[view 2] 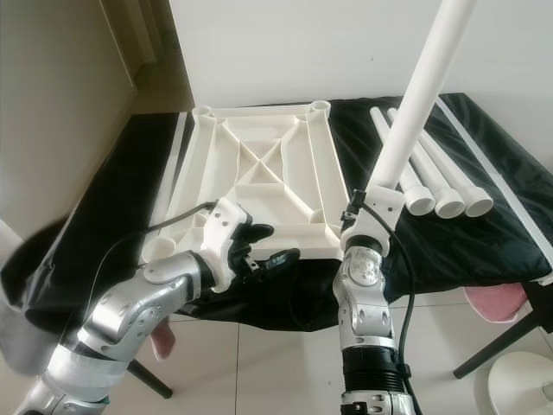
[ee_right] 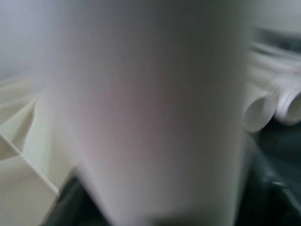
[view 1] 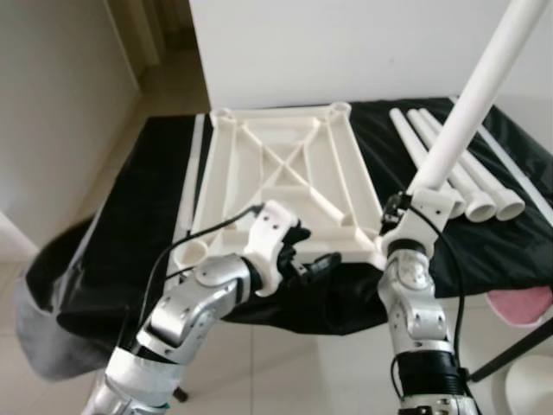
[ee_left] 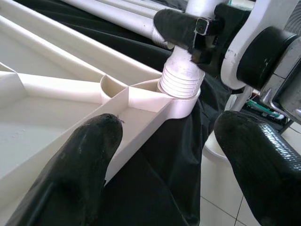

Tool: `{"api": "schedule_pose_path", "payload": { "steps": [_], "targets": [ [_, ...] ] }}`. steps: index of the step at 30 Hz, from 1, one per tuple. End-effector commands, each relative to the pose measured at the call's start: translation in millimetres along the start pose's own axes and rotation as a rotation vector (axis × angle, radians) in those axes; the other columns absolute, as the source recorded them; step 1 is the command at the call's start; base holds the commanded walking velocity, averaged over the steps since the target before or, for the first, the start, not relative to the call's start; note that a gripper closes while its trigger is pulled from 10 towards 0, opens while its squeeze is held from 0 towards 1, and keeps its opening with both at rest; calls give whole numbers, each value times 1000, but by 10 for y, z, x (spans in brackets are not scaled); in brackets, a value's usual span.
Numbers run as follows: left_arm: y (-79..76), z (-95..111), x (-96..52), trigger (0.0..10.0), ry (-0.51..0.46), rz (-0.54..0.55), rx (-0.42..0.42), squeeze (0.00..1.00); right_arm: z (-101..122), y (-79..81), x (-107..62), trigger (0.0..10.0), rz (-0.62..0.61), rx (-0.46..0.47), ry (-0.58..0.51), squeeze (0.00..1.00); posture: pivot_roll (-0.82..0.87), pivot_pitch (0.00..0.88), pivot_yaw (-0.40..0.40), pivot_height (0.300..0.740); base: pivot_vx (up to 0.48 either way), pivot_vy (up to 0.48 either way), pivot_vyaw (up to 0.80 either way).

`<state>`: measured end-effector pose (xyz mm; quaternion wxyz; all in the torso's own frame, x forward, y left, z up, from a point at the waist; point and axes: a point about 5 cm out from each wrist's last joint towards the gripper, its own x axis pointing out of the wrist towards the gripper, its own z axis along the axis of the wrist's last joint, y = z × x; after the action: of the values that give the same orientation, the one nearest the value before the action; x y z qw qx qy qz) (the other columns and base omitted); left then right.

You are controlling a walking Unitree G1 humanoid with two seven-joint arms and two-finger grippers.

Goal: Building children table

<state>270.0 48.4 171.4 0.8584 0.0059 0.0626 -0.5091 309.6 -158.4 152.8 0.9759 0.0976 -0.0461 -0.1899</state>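
Tabletop: a white plastic tabletop point(view 1: 285, 173) lies upside down, ribs up, on a black cloth point(view 1: 130, 216) that covers a work surface.
Leg in hand: a long white leg point(view 1: 471, 99) stands tilted up and away from the near right corner of the tabletop; its threaded end point(ee_left: 181, 77) sits in the round corner socket point(ee_left: 181, 101).
Right gripper: the right gripper point(view 1: 406, 212) is clamped around the leg just above the socket, fingers closed on the tube.
Left gripper: the left gripper point(view 1: 302, 251) hovers at the near edge of the tabletop, left of that corner; its fingers point(ee_left: 84, 160) are spread apart and hold nothing, one fingertip just over the rim.
Spare legs: three more white legs point(view 1: 458, 177) lie side by side on the cloth, right of the tabletop, open ends toward the robot.
Other parts: a thin white strip point(view 1: 188, 186) lies along the tabletop's left side.
Floor: pale tiles point(view 1: 285, 372) below, with something pink point(view 1: 518, 304) at the right.
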Motion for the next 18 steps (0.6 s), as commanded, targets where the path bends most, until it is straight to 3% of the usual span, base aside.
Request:
{"api": "schedule_pose_path", "payload": {
  "steps": [1,3,9,10,11,16,18],
  "targets": [
    [-38,-6,-5,10000,13,-100,11,0,-79,-21,-24,10000,44,22,28,1000,-57,0,44,740,0,0,0],
    [-37,-4,-6,10000,13,-99,11,0,8,3,-31,10000,102,35,-37,1000,-57,0,42,740,0,0,0],
    [-40,-10,-6,10000,13,-98,8,0,91,-76,22,10000,165,17,-87,1000,-57,0,38,740,0,0,0],
    [-54,-16,1,10000,13,-103,8,0,113,-118,50,10000,216,5,-98,796,-59,0,35,740,0,0,0],
    [-69,-21,8,10000,14,-110,8,0,123,-160,72,10000,252,-6,-103,47,-59,0,35,740,0,0,0],
    [-81,-13,30,10000,12,-119,10,0,124,-287,146,10000,473,-54,-79,0,-66,0,38,740,0,0,0],
    [-79,-12,30,10000,12,-119,11,0,129,-296,150,10000,502,-71,-82,0,-66,0,38,740,0,0,0]
  ]
}}
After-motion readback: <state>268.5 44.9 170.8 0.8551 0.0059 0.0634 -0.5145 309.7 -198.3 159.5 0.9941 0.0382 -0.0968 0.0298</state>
